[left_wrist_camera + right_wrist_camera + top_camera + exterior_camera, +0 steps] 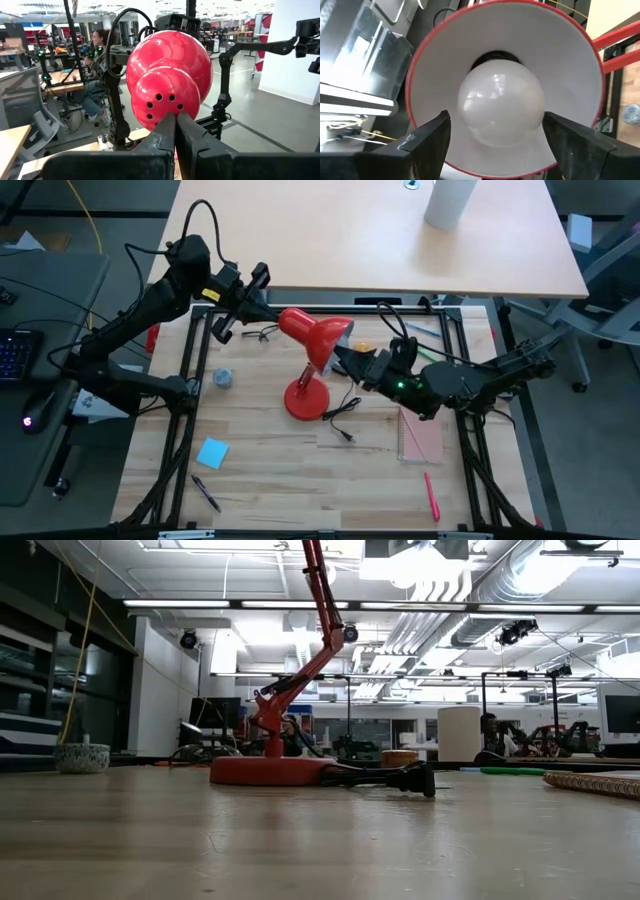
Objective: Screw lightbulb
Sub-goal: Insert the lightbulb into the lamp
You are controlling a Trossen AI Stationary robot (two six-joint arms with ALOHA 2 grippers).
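Note:
A red desk lamp stands on its round base point(305, 402) mid-table, its shade point(318, 330) raised and tipped sideways. The white lightbulb point(501, 102) sits deep inside the shade's white interior point(445, 60), in front of the dark socket. My right gripper point(496, 119) reaches level into the shade's mouth from the table's right point(350, 360), open around the bulb. My left gripper point(175, 120) is shut at the back of the shade, on its left side point(268, 312). In the high view the shade hides the bulb. My left gripper's shut fingertips point(167, 122) press level against the lower edge of the shade's small rear dome point(165, 102), coming from the table's left. My right gripper has the bulb's round body between its two open fingers, level from the right. The bulb stays inside the shade, clear of the table.
The lamp's black cord and plug point(345, 435) lie near the base. A blue note point(212, 451), a grey ball point(224, 378), a pink notebook point(420, 435), a red pen point(432, 495) and a black pen point(206, 493) are scattered around. A small yellow-orange object point(362, 346) lies behind my right gripper.

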